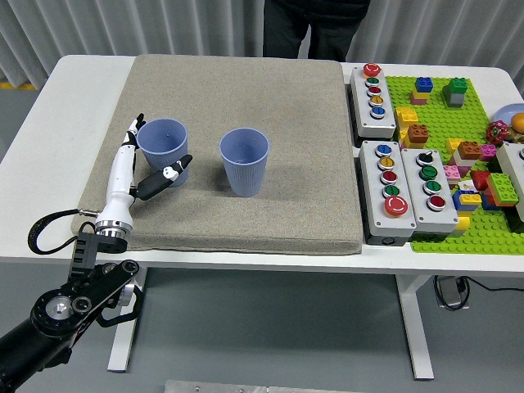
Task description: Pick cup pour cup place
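Left blue cup [164, 146] stands upright, centre-left of frame, on the grey mat [246, 98]. The left hand [137, 168] is at its left side: fingers [131, 131] run up along the cup's left wall, thumb [168, 173] reaches across the lower front. Looks like a loose wrap w/ the cup between fingers and thumb, but firm grip can't be confirmed from this angle; cup base appears to be on the mat. Second blue cup [245, 160] stands upright just right of it, apart, approx. mid-frame. Left arm comes in from the lower left corner. White table [57, 115] under the mat. Right side of frame: grey button boxes [397, 184] beside a green brick plate [458, 155] w/ coloured blocks. Person [315, 24] in dark clothes at top centre, far side.
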Robot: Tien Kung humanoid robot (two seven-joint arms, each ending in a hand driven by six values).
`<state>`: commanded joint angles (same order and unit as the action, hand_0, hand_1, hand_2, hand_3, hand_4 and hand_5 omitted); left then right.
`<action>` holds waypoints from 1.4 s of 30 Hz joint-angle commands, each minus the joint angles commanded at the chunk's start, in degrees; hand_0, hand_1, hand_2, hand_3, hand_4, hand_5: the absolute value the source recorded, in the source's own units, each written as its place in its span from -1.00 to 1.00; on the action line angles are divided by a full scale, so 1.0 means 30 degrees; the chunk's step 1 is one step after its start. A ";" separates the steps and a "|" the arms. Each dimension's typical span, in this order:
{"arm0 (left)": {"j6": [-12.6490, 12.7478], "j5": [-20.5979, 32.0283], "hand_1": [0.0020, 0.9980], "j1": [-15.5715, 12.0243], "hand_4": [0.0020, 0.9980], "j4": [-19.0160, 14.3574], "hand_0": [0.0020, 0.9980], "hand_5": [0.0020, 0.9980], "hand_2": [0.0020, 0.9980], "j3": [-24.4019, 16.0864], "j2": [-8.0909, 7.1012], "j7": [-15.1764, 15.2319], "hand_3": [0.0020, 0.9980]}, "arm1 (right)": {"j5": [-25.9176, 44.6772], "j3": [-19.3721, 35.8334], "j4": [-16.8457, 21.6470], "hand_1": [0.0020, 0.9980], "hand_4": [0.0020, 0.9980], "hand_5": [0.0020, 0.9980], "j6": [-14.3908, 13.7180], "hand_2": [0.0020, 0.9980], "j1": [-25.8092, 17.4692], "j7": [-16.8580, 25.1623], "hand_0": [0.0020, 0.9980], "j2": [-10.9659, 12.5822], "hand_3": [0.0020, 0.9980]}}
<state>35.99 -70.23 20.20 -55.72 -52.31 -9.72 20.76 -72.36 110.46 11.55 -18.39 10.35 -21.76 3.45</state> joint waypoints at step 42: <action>0.0328 0.7898 0.75 -0.3617 0.49 -1.4437 0.75 1.00 0.98 -0.2743 -0.0870 0.5370 0.93 | -0.0704 0.0511 0.0002 0.22 -1.00 -0.78 0.0197 0.10 0.0155 -0.0155 0.34 0.0005 0.07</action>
<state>36.98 -46.54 9.35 -99.03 -60.54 -12.33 36.87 -74.47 111.99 11.56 -17.79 10.82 -22.23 3.46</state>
